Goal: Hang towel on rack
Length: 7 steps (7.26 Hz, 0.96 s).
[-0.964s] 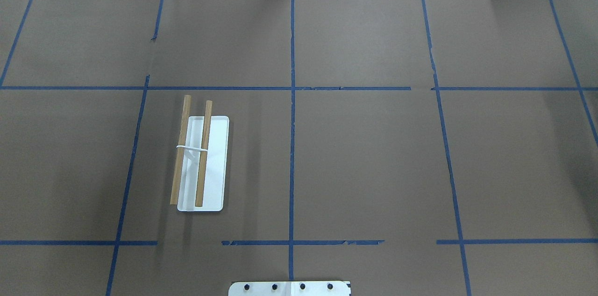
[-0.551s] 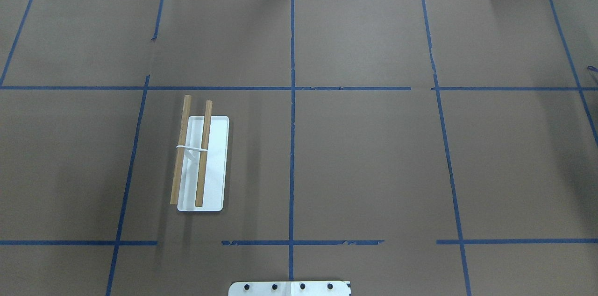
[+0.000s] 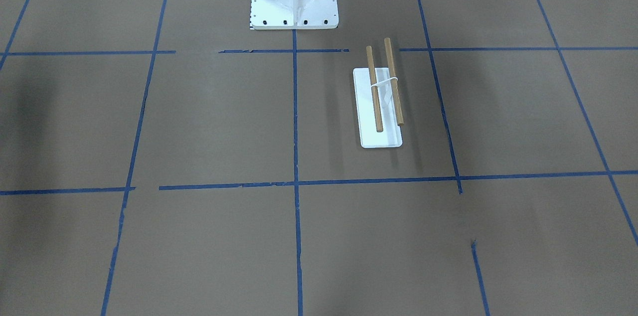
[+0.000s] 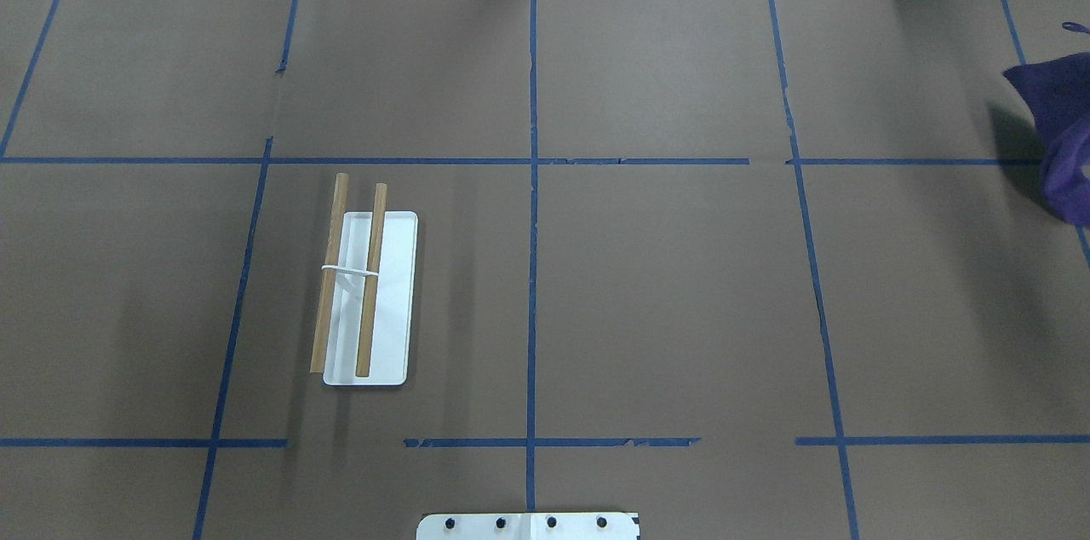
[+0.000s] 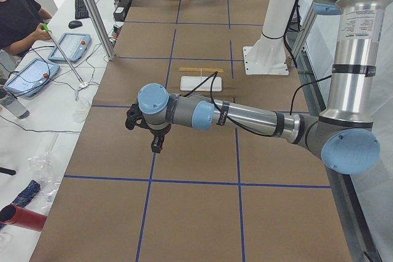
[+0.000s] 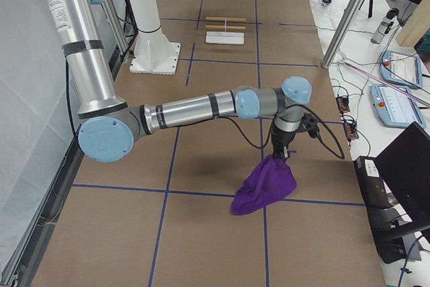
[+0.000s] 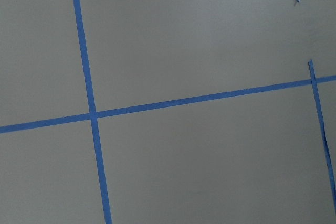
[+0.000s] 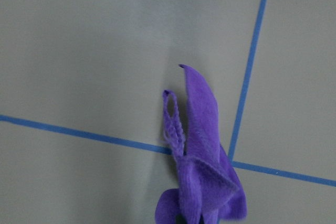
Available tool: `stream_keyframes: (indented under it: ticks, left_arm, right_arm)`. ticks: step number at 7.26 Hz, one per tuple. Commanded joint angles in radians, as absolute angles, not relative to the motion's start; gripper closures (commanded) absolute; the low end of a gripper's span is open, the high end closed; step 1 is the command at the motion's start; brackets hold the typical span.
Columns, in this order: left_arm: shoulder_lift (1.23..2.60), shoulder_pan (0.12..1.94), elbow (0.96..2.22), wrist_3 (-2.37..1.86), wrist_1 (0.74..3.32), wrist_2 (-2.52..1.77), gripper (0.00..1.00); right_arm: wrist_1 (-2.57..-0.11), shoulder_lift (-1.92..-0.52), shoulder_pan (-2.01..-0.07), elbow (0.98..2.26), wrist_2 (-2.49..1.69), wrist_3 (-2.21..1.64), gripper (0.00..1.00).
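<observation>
Towel (image 6: 264, 189) | bunched, hanging directly under right fingers (image 6: 281, 151) | rack (image 4: 396, 301) well apart

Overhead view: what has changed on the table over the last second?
The towel has come into the overhead view from its right edge, moving inward. A second ago it was out of frame, then only its loop showed. In the exterior right view it hangs bunched below the right arm's tool. The rack has not moved, and both rods are still bare.

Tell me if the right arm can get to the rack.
Likely yes: nothing stands between the right gripper, towel hanging from it, and the rack, though it is a long stretch across.
</observation>
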State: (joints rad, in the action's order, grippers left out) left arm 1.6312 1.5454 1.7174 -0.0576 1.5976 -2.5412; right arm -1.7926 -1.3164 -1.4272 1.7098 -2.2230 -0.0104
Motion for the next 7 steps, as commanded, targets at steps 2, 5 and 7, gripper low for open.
stream_keyframes:
  ticks: [2, 5, 7]
  left_arm:
    - [1.664, 1.507, 1.727, -0.307, 1.758, -2.543, 0.00]
    - [1.742, 1.380, 1.784, -0.768, 1.907, -2.543, 0.00]
    - [1.816, 1.335, 1.790, -1.033, 1.910, -2.615, 0.00]
  right_arm:
    - [-1.954, -1.287, -1.285, 2.144, -2.328, -0.367, 1.00]
    - [-1.950, -1.067, -1.088, 2.196, -2.370, -0.657, 1.00]
    - [-1.861, -1.002, -0.987, 2.197, -2.367, -0.696, 1.00]
